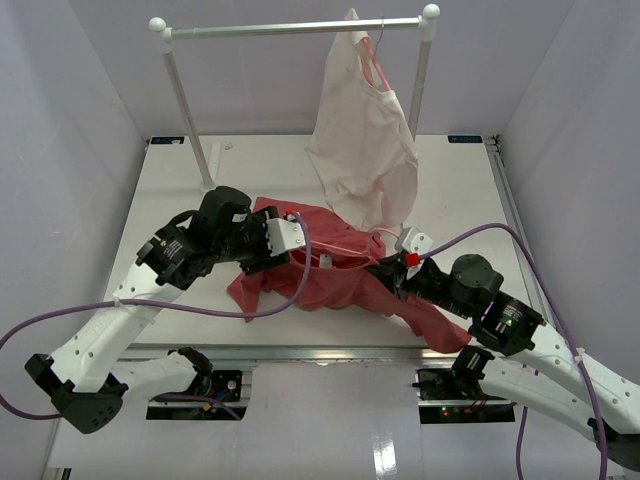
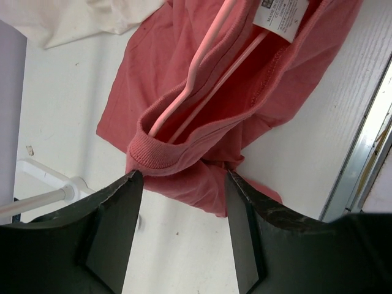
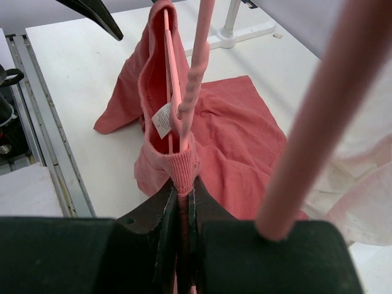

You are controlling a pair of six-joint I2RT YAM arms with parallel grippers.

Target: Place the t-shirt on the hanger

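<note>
The salmon t-shirt [image 1: 330, 285] lies crumpled on the white table between the arms. The pink wire hanger [image 1: 345, 245] sits partly inside its neck opening. In the left wrist view the hanger's wires [image 2: 202, 73] run into the ribbed collar of the t-shirt [image 2: 184, 43]. My left gripper [image 1: 298, 258] is open and empty, its jaws [image 2: 184, 177] just above the collar's edge. My right gripper [image 1: 392, 263] is shut on the ribbed collar [image 3: 185, 165] and holds it up, with the hanger [image 3: 193, 79] rising in front of it. Whether it also pinches the wire is hidden.
A cream garment [image 1: 360, 140] hangs on another pink hanger [image 1: 375, 65] from the white rack rail [image 1: 290, 29] at the back, its hem touching the t-shirt. The rack's left post [image 1: 190, 120] stands behind my left arm. The table's metal front edge [image 1: 330, 352] is close.
</note>
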